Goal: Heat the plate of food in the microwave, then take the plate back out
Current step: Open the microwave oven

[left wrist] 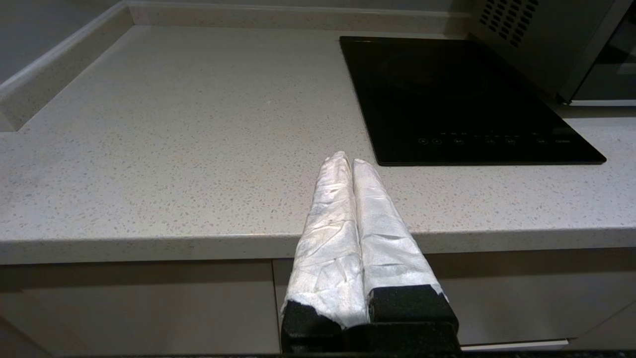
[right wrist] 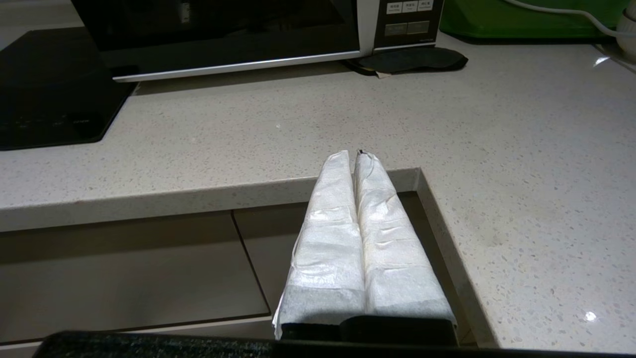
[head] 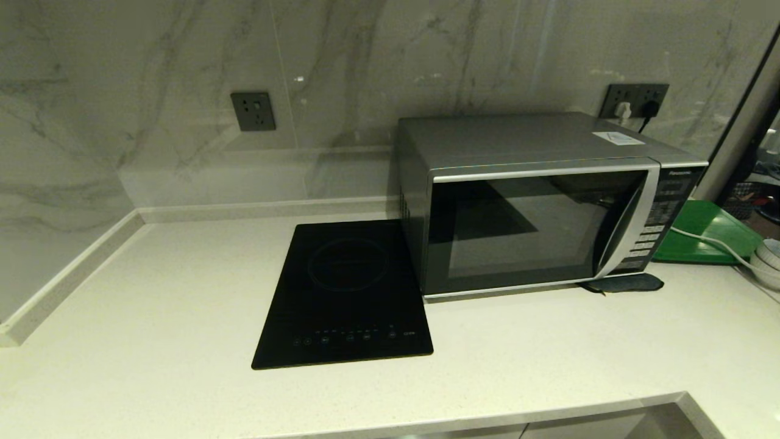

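The silver microwave [head: 536, 201] stands at the back right of the counter with its dark glass door closed; its curved handle [head: 624, 222] and button panel [head: 661, 219] are on its right side. The plate of food is out of view. My left gripper [left wrist: 347, 160] is shut and empty, held well above counter height near the counter's front edge, left of the hob. My right gripper [right wrist: 354, 155] is shut and empty too, at the counter's front edge near the notch, well short of the microwave [right wrist: 223, 35]. Neither arm shows in the head view.
A flat black induction hob [head: 344, 292] lies left of the microwave. A green tray [head: 701, 235] with a white cable across it sits to the right, pale bowls [head: 769, 259] beside it. A dark pad [head: 624, 283] lies under the microwave's right front corner. The counter front has a notch [right wrist: 422, 179].
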Tool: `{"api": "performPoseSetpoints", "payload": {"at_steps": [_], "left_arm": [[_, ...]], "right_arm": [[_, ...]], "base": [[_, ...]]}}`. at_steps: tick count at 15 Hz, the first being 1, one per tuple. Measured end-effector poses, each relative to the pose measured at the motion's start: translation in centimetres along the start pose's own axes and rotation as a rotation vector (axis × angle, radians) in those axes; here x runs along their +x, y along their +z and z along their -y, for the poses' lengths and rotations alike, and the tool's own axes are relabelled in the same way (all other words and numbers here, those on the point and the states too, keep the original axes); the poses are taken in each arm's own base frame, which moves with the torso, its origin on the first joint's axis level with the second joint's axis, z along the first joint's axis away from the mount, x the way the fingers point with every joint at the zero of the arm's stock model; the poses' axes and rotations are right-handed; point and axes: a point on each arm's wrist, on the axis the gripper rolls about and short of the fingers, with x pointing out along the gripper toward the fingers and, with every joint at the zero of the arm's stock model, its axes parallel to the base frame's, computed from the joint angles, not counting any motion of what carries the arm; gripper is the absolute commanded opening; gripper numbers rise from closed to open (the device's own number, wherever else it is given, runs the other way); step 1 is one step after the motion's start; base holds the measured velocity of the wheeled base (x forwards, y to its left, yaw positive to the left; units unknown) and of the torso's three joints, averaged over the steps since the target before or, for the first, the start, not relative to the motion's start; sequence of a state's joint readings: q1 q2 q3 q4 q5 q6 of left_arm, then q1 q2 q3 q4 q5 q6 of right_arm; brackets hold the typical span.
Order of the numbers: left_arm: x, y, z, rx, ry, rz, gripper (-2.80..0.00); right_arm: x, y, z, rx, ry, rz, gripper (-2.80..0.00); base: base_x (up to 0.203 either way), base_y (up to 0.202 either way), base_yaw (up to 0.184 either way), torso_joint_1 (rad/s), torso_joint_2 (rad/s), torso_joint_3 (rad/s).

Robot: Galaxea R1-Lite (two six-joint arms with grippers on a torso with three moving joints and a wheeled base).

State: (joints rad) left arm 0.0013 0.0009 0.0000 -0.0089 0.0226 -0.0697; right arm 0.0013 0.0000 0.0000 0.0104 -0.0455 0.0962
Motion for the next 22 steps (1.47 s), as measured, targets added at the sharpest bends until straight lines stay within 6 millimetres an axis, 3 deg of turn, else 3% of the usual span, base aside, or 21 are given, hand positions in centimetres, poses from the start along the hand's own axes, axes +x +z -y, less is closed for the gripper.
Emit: {"api": "performPoseSetpoints", "payload": {"at_steps": [22], "left_arm": [[0.00, 0.00, 0.00, 0.000, 0.000, 0.000, -2.80]], "right_arm": [[0.00, 0.00, 0.00, 0.000, 0.000, 0.000, -2.80]], "base": [[0.000, 0.000, 0.000, 0.000, 0.00, 0.000]]}}
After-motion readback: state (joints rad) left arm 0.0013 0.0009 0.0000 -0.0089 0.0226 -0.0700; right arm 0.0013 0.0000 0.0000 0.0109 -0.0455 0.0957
